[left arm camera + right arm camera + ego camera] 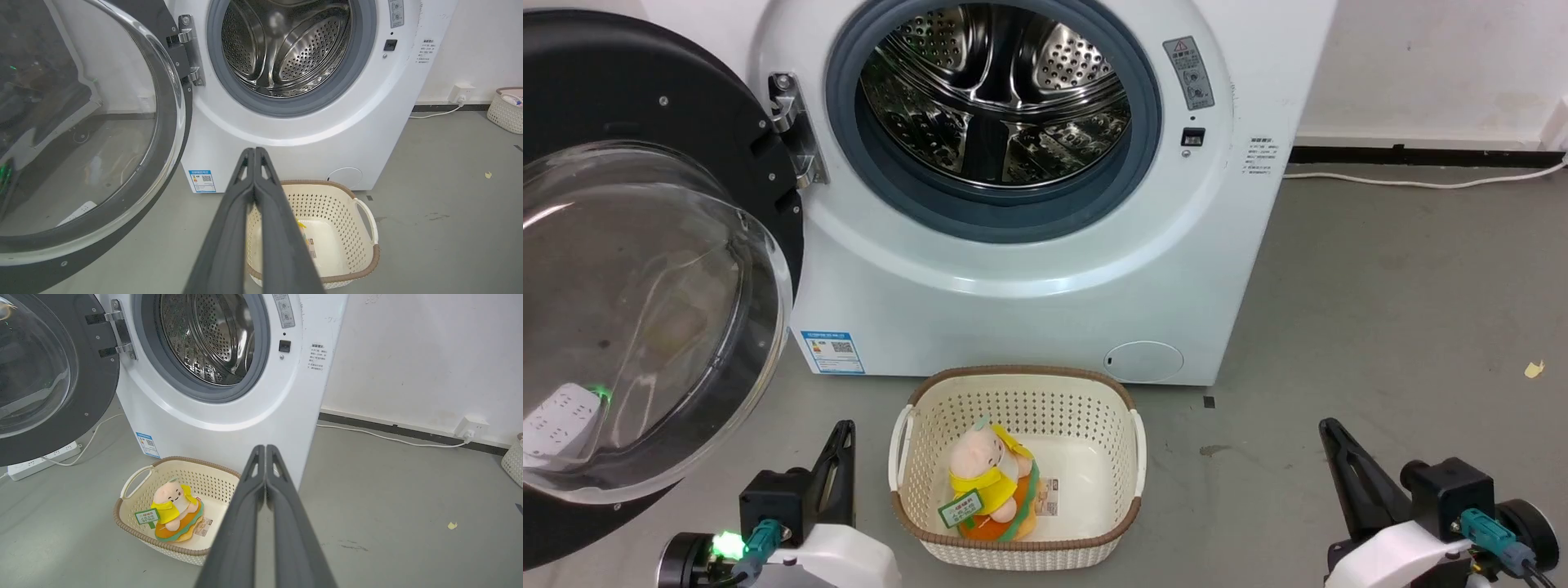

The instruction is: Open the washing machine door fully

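My left gripper (254, 152) has its two long dark fingers pressed flat together along their whole length, with nothing between them and nothing touching them. My right gripper (265, 448) is the same: fingers closed against each other, empty, in contact with nothing.

In the head view both sit low, the left at the lower left and the right at the lower right. The fingers point up and their tips lean a little toward each other, and the pale forearms run off the bottom edge. A green light glows on my left wrist.

Between the two grippers, on the grey floor (1380, 327), lies a cream perforated basket (1021, 372) holding a plush toy (984, 478). Both grippers are clear of it.

The washing machine door (629, 269) stands swung out to the left of the white washing machine (1013, 318) on its metal hinge (796, 135). Its black inner face and bulging glass bowl are turned toward me. The opening is bare, showing the grey rubber ring (988, 222) and the steel drum (996, 90).

My left gripper is near the door's lower edge but apart from it. In the left wrist view its fingers point at the machine's front below the opening, with the door off to their left. A white power strip (41, 461) lies on the floor under the door.
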Controlling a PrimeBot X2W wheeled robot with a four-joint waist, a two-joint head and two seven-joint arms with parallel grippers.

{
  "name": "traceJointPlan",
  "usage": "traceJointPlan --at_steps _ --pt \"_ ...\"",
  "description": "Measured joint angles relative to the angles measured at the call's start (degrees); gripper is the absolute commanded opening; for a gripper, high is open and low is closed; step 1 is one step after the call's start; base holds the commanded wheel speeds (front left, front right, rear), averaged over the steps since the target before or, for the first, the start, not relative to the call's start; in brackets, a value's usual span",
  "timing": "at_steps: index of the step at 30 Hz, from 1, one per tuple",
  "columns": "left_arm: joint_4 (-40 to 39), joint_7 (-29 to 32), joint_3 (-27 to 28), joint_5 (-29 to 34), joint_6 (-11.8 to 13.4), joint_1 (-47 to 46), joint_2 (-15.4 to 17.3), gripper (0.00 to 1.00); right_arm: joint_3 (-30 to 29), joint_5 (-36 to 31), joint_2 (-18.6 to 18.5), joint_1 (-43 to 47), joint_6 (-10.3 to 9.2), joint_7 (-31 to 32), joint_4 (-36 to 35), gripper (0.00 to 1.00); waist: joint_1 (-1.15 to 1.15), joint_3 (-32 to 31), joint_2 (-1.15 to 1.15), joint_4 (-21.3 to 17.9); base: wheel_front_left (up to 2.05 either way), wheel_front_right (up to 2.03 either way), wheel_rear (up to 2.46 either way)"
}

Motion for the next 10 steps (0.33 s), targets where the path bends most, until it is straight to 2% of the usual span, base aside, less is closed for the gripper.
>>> traceJointPlan --at_steps 10 --pt "-0.96 1.25 0.48 0.82 0.44 -0.24 0.0 0.0 0.31 -0.42 0.0 -0.82 0.0 1.09 -0.41 0.0 0.0 0.34 0.0 -0.19 0.0 0.0 0.0"
